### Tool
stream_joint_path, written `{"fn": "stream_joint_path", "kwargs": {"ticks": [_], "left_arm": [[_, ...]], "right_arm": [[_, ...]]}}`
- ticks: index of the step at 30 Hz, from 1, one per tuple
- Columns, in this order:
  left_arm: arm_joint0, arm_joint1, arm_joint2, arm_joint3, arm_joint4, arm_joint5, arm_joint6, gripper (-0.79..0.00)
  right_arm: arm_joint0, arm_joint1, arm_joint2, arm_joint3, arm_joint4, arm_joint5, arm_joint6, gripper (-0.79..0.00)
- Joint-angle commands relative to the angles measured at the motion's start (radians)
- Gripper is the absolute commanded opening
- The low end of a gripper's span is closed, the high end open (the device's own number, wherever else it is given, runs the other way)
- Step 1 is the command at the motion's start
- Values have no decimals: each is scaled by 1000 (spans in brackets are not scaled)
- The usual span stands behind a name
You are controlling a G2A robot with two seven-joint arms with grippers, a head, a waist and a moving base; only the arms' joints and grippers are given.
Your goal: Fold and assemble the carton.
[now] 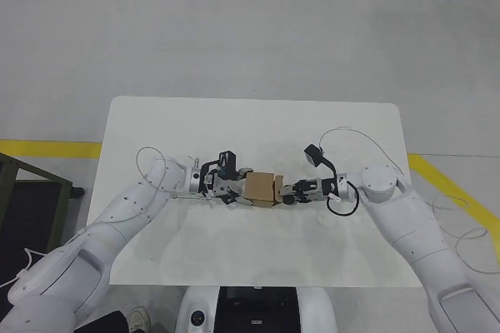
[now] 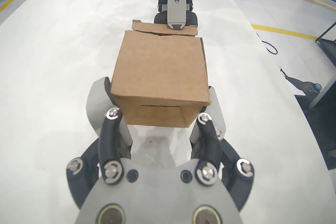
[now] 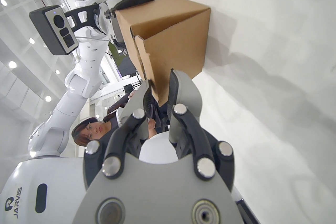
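Observation:
A small brown carton (image 1: 262,189) is held on its side above the middle of the white table (image 1: 250,125). In the left wrist view the carton (image 2: 160,70) sits between the two fingers of my left gripper (image 2: 160,101), which press on its sides at the near end. That end face has a slit in it. My right gripper (image 3: 160,86) is shut on the edge of a flap at the other end of the carton (image 3: 178,33). The same gripper (image 2: 176,25) pinches that flap in the left wrist view. In the top view, my left gripper (image 1: 236,188) and right gripper (image 1: 285,194) flank the carton.
Bare white tabletop lies on all sides of the carton. A dark green rack (image 1: 8,191) stands off the table's left side. Loose white and black cables (image 1: 350,137) run along the right arm.

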Motion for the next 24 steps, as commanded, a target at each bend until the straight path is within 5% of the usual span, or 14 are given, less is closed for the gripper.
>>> {"fn": "stream_joint_path", "kwargs": {"ticks": [1, 24], "left_arm": [[0, 0, 0, 0, -1, 0, 0, -246], [5, 3, -7, -11, -1, 0, 0, -237]], "right_arm": [[1, 0, 0, 0, -5, 1, -4, -677], [22, -8, -24, -35, -61, 17, -28, -665]]}}
